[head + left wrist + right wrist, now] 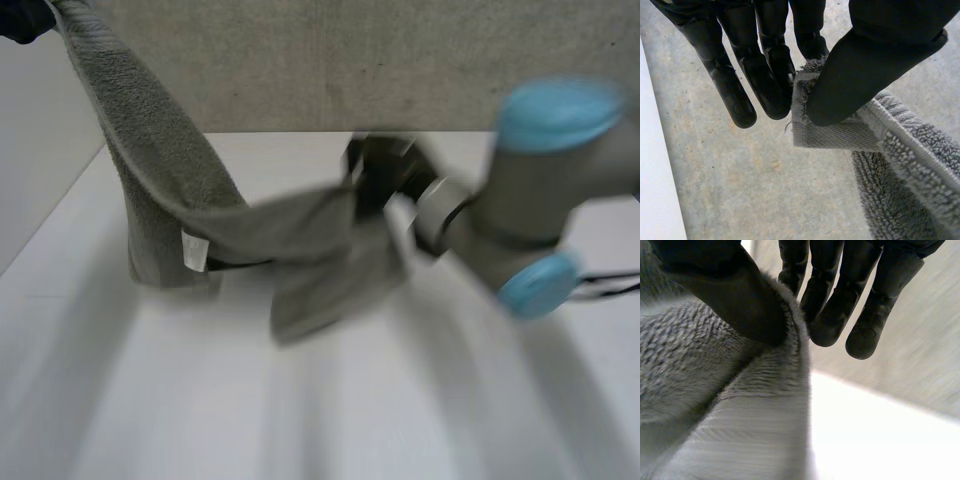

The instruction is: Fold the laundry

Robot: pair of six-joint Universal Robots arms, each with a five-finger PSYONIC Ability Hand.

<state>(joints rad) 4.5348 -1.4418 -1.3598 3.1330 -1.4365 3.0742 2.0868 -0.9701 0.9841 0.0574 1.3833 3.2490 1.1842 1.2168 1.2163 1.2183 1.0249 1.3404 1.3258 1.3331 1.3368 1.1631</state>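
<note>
Right hand [755, 310] pinches a towel [170, 170] edge between thumb and fingers [827, 315]; left hand [860, 65], raised, pinches a hemmed corner the same way. We judge the towel, sagging onto the table [400, 400] near its left edge, is held up to spread for folding.

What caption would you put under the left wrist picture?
Left hand pinching a corner of the grey towel.
</note>
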